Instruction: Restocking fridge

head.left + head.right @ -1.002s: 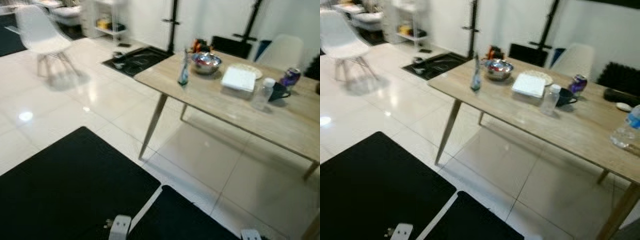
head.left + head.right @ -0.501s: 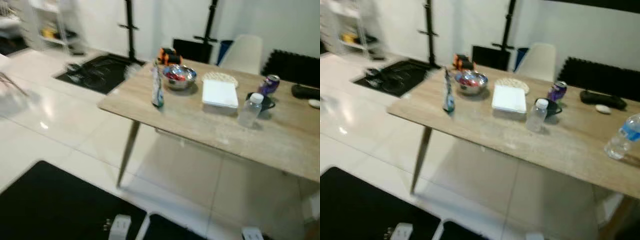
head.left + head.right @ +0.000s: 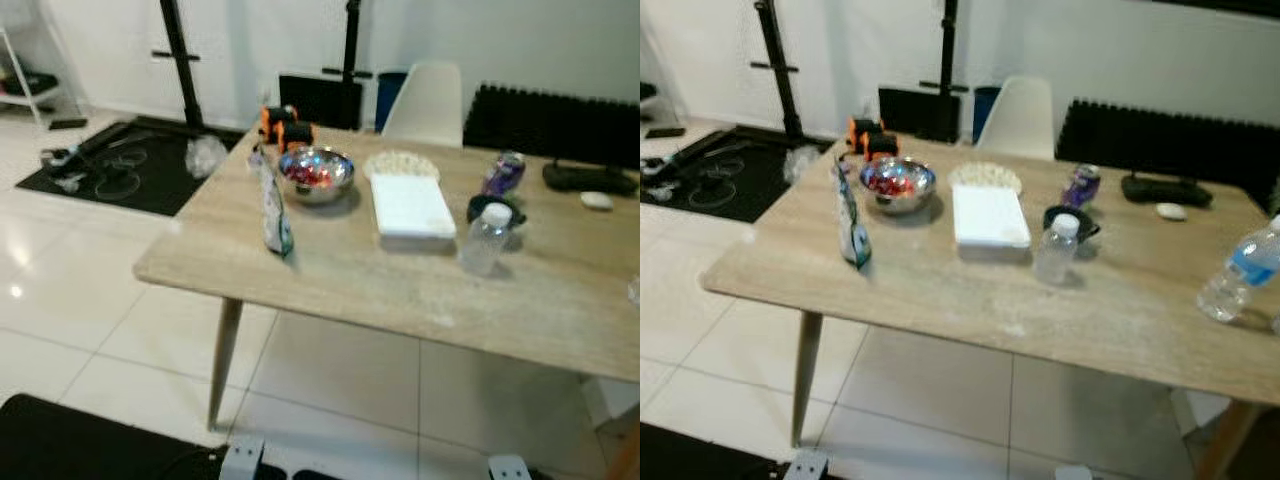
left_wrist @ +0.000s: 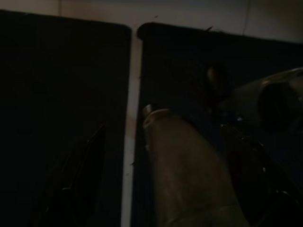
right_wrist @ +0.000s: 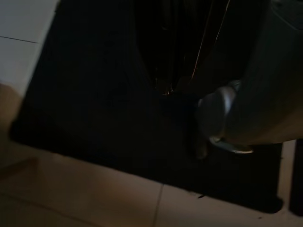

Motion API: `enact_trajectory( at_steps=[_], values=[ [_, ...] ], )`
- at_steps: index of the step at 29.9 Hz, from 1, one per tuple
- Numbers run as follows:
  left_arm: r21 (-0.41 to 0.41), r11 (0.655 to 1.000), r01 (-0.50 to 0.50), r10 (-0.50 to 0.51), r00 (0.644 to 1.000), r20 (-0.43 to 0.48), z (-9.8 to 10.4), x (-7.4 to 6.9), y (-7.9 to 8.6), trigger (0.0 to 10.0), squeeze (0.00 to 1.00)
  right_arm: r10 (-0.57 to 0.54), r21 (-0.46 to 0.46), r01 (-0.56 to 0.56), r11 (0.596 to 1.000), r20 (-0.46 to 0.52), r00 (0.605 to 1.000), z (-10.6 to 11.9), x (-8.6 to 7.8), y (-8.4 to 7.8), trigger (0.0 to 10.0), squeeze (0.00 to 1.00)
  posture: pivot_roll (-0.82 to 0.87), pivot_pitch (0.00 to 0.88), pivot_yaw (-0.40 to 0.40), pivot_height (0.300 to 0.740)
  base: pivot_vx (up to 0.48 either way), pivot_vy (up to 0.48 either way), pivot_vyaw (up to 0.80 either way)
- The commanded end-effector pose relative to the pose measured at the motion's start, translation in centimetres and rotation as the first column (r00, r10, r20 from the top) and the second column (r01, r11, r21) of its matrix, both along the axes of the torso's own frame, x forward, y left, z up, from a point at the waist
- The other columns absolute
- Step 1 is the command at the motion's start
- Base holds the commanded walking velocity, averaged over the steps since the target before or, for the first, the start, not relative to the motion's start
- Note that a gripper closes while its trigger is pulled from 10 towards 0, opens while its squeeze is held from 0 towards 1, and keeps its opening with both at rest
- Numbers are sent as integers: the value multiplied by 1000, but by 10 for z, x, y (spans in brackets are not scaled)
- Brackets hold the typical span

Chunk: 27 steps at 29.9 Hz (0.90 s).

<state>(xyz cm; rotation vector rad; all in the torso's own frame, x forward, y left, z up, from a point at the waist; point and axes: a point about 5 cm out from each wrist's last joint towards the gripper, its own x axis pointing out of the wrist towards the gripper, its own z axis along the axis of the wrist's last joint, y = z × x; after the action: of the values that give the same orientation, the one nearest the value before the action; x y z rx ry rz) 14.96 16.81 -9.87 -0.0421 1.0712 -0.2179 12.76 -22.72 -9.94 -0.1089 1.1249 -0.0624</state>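
A light wooden table [image 3: 400,290] stands in front of me with the goods on it. A clear water bottle [image 3: 484,238] stands near the middle, and a second water bottle [image 3: 1237,272] at the far right. A purple can [image 3: 502,173] and a black cup [image 3: 488,208] are behind the first bottle. A metal bowl [image 3: 316,172] holds red pieces, and a snack pouch [image 3: 272,215] stands upright beside it. A white box [image 3: 411,205] lies flat. My left gripper [image 4: 165,179] and right gripper [image 5: 184,52] hang idle over black floor mats, in dark views.
A white chair [image 3: 425,100] stands behind the table beside black foam panels [image 3: 550,120]. Black stand poles [image 3: 180,60] rise at the back left over a dark mat with cables [image 3: 110,170]. White floor tiles lie between me and the table. A black controller [image 3: 580,178] rests on the table's far right.
The camera has swung right and come closer. The table has shifted from the right of the picture to its middle. Nothing on the table has moved.
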Motion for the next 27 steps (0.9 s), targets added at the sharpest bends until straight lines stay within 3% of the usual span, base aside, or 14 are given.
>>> enact_trajectory(
  at_steps=[1,6,18,27],
  values=[
    [-3,1000,18,-18,1000,-7,0,-1,-3,10000,0,-5,-14,5,1000,-10,1000,0,-3,-4,10000,0,-60,0,-6,740,0,0,0],
    [-2,1000,31,-31,999,-10,-1,-1,-4,10000,0,-9,-15,9,1000,-13,1000,0,-4,-4,10000,0,-60,0,-6,740,0,0,0],
    [-19,1000,22,-22,1000,-17,-2,-4,-4,10000,0,-15,-15,15,1000,-14,1000,-1,-4,-3,10000,0,-58,0,-5,740,187,-350,0],
    [-18,1000,22,-22,1000,-22,-2,-6,-4,10000,0,-7,-4,7,1000,-26,1000,-2,-5,-1,10000,0,-57,0,-8,740,248,-366,-723]
  ],
)
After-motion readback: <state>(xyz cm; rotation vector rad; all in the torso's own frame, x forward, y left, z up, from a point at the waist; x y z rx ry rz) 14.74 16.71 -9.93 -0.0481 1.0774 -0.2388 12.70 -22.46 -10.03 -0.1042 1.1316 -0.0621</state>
